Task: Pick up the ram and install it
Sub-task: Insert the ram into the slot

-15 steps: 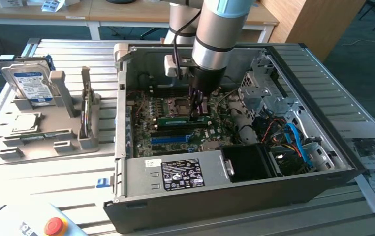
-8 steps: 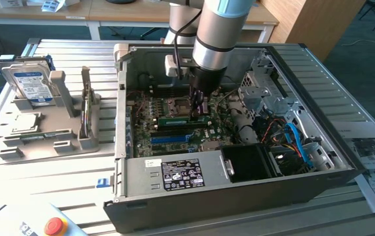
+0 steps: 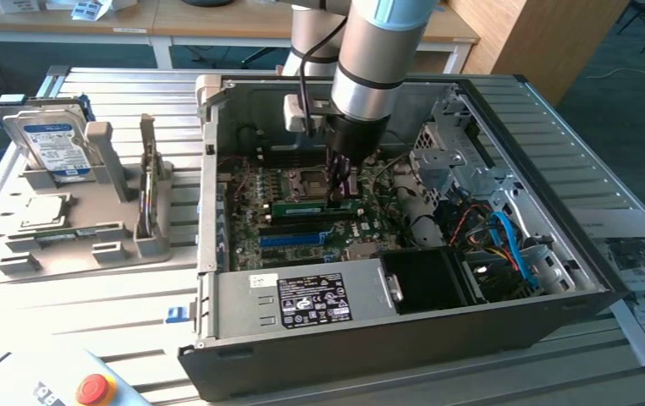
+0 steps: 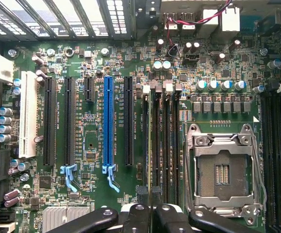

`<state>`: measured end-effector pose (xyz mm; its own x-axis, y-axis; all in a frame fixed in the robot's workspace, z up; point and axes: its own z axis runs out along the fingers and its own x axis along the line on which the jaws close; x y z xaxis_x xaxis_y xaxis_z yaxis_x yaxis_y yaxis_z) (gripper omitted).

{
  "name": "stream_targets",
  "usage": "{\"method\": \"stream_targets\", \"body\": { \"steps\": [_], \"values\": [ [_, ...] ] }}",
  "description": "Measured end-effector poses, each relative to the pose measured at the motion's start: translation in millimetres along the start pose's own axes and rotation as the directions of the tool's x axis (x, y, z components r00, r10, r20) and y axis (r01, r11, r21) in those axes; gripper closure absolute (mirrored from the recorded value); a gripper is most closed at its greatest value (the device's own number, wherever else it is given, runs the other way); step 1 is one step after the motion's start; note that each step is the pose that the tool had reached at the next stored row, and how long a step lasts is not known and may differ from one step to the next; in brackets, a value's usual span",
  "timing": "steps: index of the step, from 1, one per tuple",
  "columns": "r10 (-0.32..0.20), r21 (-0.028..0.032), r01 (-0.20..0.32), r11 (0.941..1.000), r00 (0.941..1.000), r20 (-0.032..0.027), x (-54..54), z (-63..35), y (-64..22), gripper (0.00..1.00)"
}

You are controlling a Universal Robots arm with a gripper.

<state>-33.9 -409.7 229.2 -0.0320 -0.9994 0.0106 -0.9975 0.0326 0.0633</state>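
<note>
The ram (image 3: pixel 306 206), a narrow green stick, lies level just under the arm inside the open computer case (image 3: pixel 593 288). My gripper (image 3: pixel 339 194) comes straight down onto its right part and is shut on it. The stick sits over the memory slots, beside the CPU socket (image 3: pixel 305 179); whether it is seated in one I cannot tell. In the wrist view the gripper (image 4: pixel 150 196) has its black fingers (image 4: pixel 142 209) pressed close together over the row of dark memory slots (image 4: pixel 165 141), next to the CPU socket (image 4: pixel 223 167). The ram's thin edge is hard to tell from the slots there.
A long blue slot (image 4: pixel 108 126) and several black ones lie beside the memory slots. The power supply (image 3: pixel 300 300) fills the case's near side, with cables (image 3: pixel 504 237) at the exterior view's right. Outside stand a grey fixture (image 3: pixel 85 245) holding a hard drive (image 3: pixel 54 144), a red button (image 3: pixel 96 389) and papers (image 3: pixel 639 271).
</note>
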Motion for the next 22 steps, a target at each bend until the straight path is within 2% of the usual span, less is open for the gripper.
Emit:
{"method": "stream_targets", "body": {
  "steps": [22],
  "values": [
    [0.0, 0.0, 0.0, 1.0, 1.0, 0.0001, 0.0, 1.1, -0.1, 0.88]
  ]
}}
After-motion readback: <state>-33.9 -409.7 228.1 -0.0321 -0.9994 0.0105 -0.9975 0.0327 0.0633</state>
